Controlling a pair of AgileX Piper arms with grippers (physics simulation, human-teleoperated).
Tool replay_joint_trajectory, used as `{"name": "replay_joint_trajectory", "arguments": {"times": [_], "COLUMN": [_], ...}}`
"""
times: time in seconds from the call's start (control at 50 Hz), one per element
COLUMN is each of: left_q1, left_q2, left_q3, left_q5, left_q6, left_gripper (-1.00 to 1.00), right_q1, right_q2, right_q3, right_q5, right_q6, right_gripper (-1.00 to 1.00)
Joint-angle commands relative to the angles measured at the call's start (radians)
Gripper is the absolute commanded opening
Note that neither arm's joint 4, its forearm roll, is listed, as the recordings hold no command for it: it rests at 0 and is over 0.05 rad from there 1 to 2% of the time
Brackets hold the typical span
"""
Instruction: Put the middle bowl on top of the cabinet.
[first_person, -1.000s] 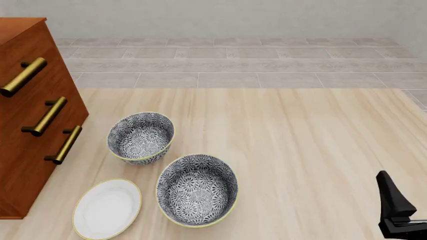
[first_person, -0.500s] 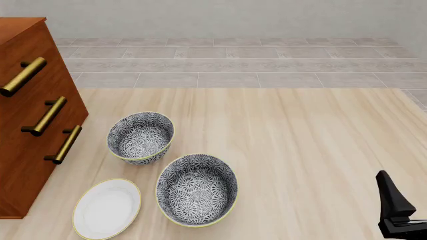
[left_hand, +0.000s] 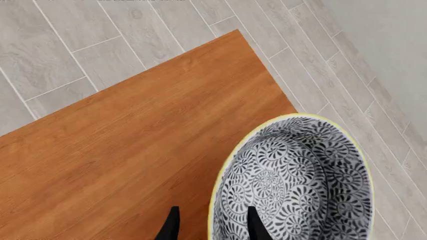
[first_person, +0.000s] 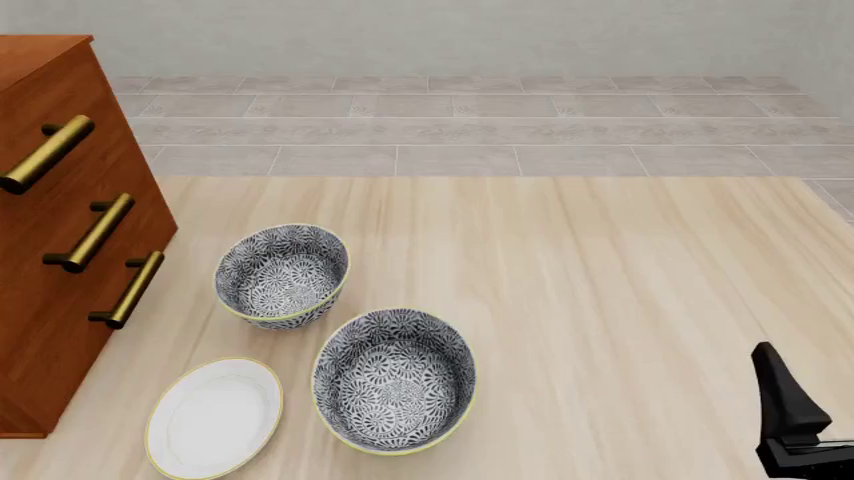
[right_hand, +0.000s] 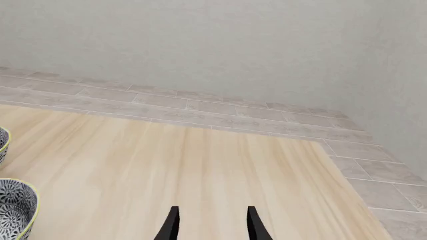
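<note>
Over the top of the cabinet (left_hand: 120, 150), the left gripper (left_hand: 210, 230) has the middle bowl (left_hand: 293, 185) pinched by its rim — one dark fingertip outside the wall, the other inside, the thin yellow edge running between them. The bowl hangs out past the corner of the reddish-brown top, so much of it shows over the grey floor tiles rather than over the wood; whether its base touches the cabinet I cannot tell.

It looks like a stiff, glazed piece: hard, probably slick, likely to chip if dropped from that height. A rim pinch is about the only hold on so deep and wide a bowl, and it leaves the weight hanging to one side, so I'd expect it to want to swing or slip.

The left arm is out of the front view altogether, looking almost straight down. The right gripper (right_hand: 210, 225) sits low over the table (first_person: 601, 280) at the near right, fingers spread with nothing between them. Two matching bowls (first_person: 282, 274) and a white plate (first_person: 214, 416) remain on the table.
</note>
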Motion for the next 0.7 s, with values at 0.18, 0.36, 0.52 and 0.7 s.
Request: {"name": "replay_joint_trajectory", "arguments": {"times": [0.18,0.36,0.52,0.7], "left_q1": [-0.058,-0.058,-0.053,-0.056], "left_q2": [-0.011,-0.014,-0.019,-0.027], "left_q3": [-0.123,-0.19,-0.244,-0.28], "left_q5": [0.068,0.102,0.13,0.15], "left_q6": [-0.008,-0.005,-0.004,-0.003], "left_gripper": [1.0,1.0,1.0,1.0], "right_q1": [0.002,0.002,0.002,0.001], "right_q2": [0.0,0.0,0.0,0.0], "right_q3": [0.0,0.0,0.0,0.0], "right_q5": [0.0,0.0,0.001,0.001], "right_q6": [-0.004,-0.006,-0.009,-0.008], "right_gripper": [1.0,1.0,1.0,1.0]}}
